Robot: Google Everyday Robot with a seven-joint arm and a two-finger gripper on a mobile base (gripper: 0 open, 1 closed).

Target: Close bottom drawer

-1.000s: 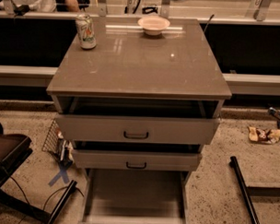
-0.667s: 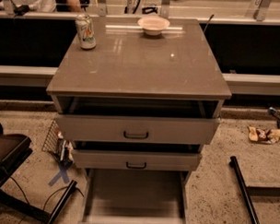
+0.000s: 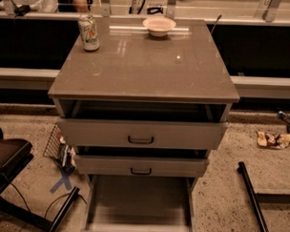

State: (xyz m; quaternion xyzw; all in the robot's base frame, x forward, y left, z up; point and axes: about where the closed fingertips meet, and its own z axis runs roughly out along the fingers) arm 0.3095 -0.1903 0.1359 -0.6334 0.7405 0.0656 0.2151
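Nearest the camera, at the lower edge of the view, the bottom drawer (image 3: 139, 203) is seen pulled far out of the cabinet. Its long flat tray lies open and bare, and its front panel is cut off by the frame edge, so its handle cannot be made out. The gripper is not seen anywhere in the view, so no point can be given for it and its state cannot be told; nothing is shown touching the drawer. The closing is therefore judged not yet begun: the whole push back into the cabinet is left to be done. To the left of the tray a blue tape cross (image 3: 61, 182) is marked on the speckled floor, and a dark bar (image 3: 254, 203) lies on the right. Just above and behind the tray, the middle drawer (image 3: 141, 165) is found slightly open, and above it the top drawer (image 3: 142, 133) is drawn out a little further, a dark gap showing under the cabinet top (image 3: 144, 65). Neither is blocked by the other, and the path of the lowest tray is judged free. At the far end of the top, a drinks can (image 3: 88, 33) is stood at the left and a small bowl (image 3: 159, 25) near the middle.
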